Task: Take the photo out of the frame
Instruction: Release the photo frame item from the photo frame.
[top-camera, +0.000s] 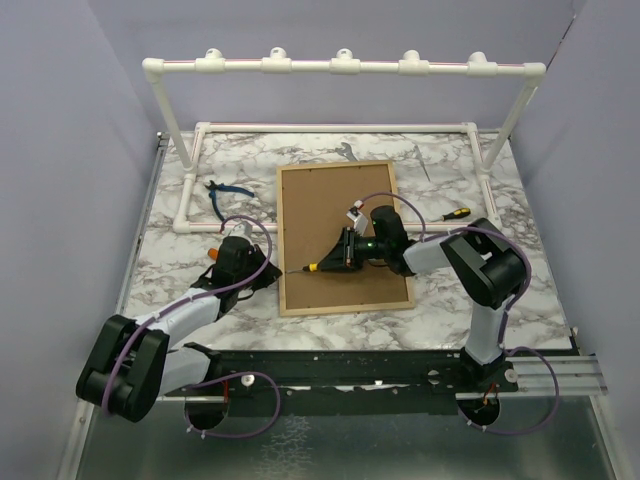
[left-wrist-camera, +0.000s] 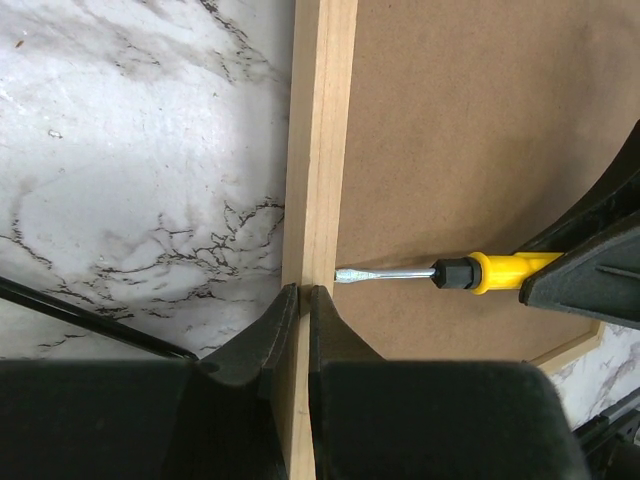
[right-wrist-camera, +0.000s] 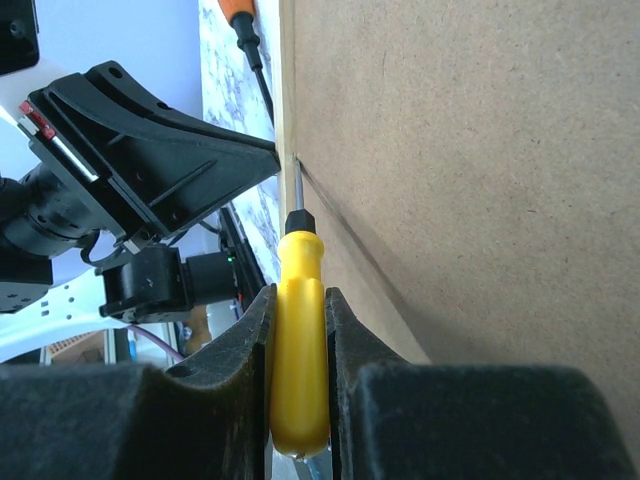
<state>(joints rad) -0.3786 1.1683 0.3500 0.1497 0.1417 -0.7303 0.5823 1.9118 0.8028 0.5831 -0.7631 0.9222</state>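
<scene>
Right hand: clamped on the yellow handle of a screwdriver, wrist low over the back of the frame.
Screwdriver: lies across the frame's short axis, blade tip at the seam inside its left edging.
Left hand: fingers pressed together, gripping nothing, tips at the frame's left edging.
Frame: flat on the marble tabletop, fibreboard back up, long axis running away from the arm bases.

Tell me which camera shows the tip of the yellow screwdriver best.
The left wrist view: the yellow screwdriver lies side-on, its flat tip at the inner edge of the wooden rail of the frame. The right wrist view looks down the shaft, so the tip is foreshortened. The top view shows it tiny.
</scene>
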